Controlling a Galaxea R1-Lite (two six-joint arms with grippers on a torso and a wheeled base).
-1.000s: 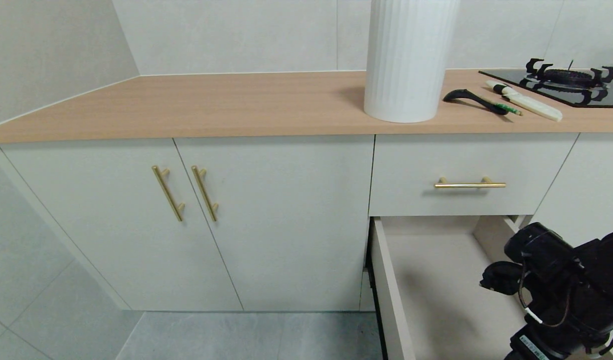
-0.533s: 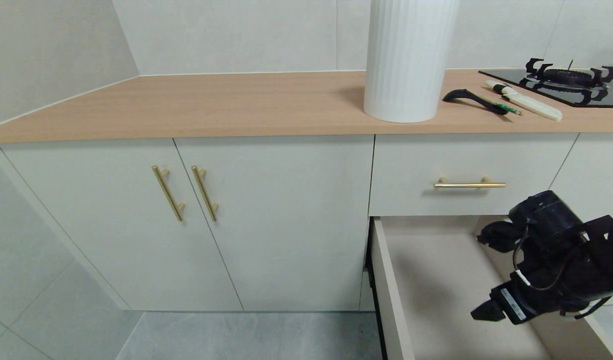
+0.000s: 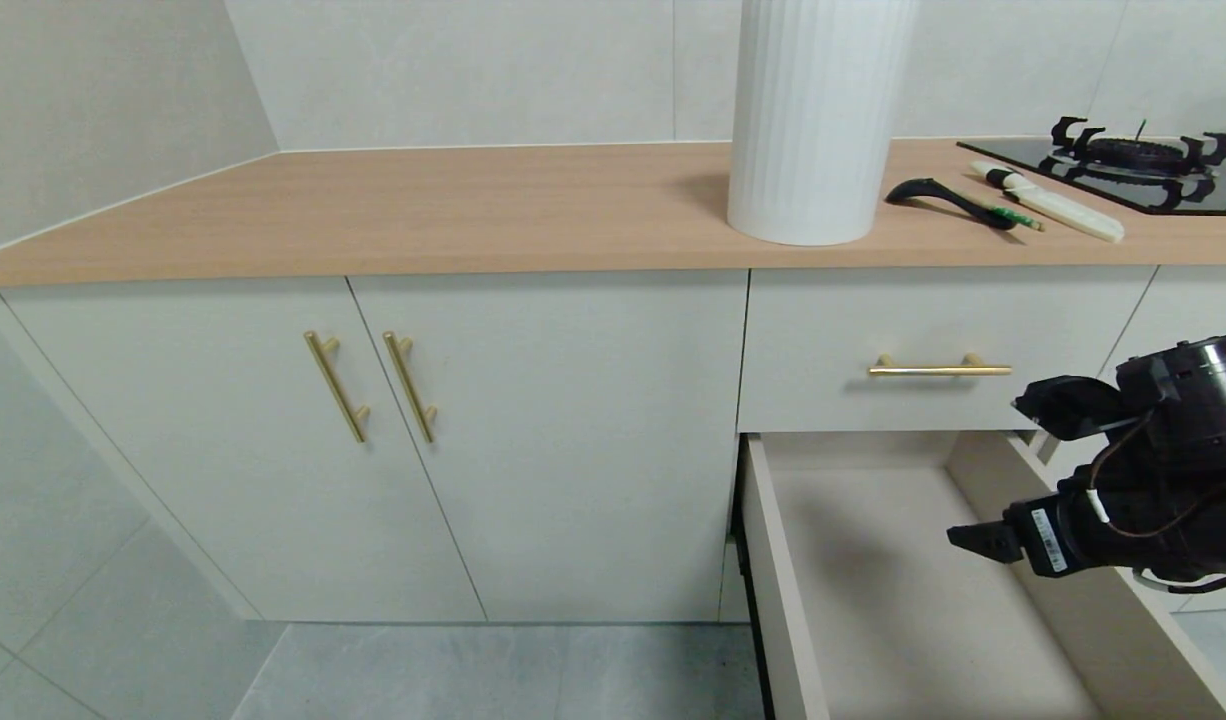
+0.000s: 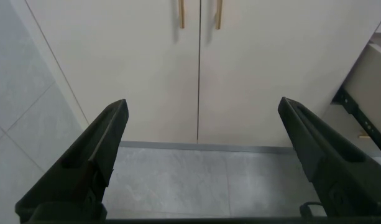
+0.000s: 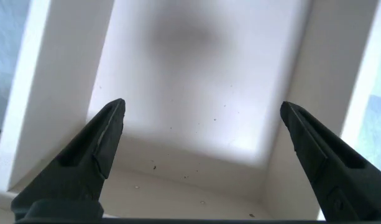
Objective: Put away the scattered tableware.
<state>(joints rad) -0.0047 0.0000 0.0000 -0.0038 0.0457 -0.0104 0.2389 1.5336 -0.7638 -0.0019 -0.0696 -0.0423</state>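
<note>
On the wooden countertop (image 3: pixel 453 210), right of a tall white ribbed cylinder (image 3: pixel 818 120), lie a black spoon (image 3: pixel 938 197), a thin green-handled utensil (image 3: pixel 1021 219) and a long white utensil with a dark end (image 3: pixel 1053 203). Below them a lower drawer (image 3: pixel 783 590) stands pulled out, nothing inside it. My right gripper (image 3: pixel 1018 475) hangs open over the drawer's right side, holding nothing; in the right wrist view the right gripper (image 5: pixel 202 107) frames the drawer floor (image 5: pixel 196 81). My left gripper (image 4: pixel 202 109) is open, low before the cupboard doors (image 4: pixel 265 68).
A black hob with pan supports (image 3: pixel 1138 155) sits at the counter's far right. A shut drawer with a gold handle (image 3: pixel 939 370) is above the open one. Two cupboard doors with gold handles (image 3: pixel 373 385) are to the left, with grey floor tiles (image 3: pixel 473 670) below.
My right arm has risen from low in the drawer and swung up to the right, its open gripper now higher over the drawer's right wall. Nothing on the counter has moved.
</note>
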